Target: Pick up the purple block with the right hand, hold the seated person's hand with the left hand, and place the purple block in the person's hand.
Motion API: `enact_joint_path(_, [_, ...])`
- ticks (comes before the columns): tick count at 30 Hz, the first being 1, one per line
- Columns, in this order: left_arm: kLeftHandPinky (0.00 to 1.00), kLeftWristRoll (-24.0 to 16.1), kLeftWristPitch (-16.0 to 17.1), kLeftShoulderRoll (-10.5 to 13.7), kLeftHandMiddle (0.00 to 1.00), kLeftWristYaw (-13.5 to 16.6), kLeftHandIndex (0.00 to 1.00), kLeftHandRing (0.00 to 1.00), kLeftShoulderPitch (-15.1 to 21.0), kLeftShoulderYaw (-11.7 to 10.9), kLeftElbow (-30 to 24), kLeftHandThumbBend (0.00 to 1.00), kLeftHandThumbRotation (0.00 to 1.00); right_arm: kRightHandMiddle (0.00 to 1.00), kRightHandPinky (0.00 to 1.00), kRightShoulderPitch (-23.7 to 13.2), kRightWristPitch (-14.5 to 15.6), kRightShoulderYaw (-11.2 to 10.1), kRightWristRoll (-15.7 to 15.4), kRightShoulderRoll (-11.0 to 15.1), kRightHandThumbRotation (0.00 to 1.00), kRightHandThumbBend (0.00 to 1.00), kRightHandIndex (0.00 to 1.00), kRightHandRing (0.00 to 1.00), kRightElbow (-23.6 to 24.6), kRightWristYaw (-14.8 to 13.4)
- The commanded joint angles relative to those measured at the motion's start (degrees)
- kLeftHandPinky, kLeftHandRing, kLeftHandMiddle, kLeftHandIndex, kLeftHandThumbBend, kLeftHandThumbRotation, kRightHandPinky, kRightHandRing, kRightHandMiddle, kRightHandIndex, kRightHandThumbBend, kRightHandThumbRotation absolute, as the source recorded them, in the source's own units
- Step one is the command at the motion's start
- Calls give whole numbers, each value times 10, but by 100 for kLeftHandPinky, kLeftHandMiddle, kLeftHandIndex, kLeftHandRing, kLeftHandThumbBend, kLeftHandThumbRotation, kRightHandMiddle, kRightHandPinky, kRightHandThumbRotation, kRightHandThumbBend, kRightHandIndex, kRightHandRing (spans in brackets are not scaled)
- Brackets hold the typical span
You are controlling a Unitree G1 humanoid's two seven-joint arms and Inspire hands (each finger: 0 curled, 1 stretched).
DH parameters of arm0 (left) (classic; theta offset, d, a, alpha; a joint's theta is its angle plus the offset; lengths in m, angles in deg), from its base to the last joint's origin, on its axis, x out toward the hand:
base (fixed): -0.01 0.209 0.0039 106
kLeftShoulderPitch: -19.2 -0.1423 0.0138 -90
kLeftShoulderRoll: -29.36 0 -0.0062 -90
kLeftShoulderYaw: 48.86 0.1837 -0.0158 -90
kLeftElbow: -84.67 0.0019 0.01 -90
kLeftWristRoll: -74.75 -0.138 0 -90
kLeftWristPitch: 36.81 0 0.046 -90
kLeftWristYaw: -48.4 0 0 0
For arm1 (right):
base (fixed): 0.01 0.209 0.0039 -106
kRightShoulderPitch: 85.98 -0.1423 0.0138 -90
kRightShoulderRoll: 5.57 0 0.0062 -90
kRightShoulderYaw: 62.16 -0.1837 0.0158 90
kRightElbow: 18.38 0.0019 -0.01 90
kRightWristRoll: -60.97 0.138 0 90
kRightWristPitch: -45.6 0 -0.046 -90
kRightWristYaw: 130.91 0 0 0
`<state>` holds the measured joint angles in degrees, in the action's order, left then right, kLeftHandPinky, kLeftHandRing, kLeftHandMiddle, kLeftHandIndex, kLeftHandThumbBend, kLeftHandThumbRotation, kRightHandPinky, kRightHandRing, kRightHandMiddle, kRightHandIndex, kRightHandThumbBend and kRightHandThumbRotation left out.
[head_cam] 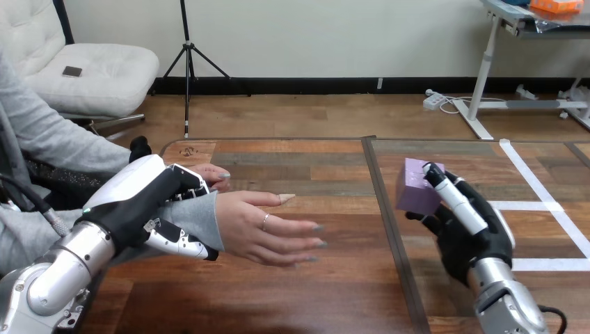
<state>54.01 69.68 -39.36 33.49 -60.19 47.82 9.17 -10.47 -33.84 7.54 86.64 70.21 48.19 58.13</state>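
A purple block (415,184) is held above the table at the right, with my right hand (465,229) shut on it, fingers and thumb pinching its sides. At the left, my left hand (149,202) is curled round the person's wrist over the grey sleeve, thumb below and fingers above. The person's hand (268,226) stretches out to the right over the table, fingers straight and palm turned sideways, holding nothing. A second hand of the person (212,172) peeks out behind my left hand. The block is well to the right of the person's fingertips.
The wooden table (327,299) has a dark seam (386,216) running front to back between the person's hand and the block. White tape lines (543,202) mark the table's right part.
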Motion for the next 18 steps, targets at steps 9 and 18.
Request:
enact_joint_path(9, [21, 0, 6, -8, 35, 5, 37, 27, 42, -8, -10, 69, 0, 44, 32, -9, -11, 28, -2, -28, 0, 76, 44, 37, 50, 3])
enact_joint_path(18, [21, 5, 9, -11, 34, 4, 37, 27, 43, -9, -10, 68, 0, 44, 32, -5, -10, 45, -13, -38, 0, 78, 44, 38, 55, -3])
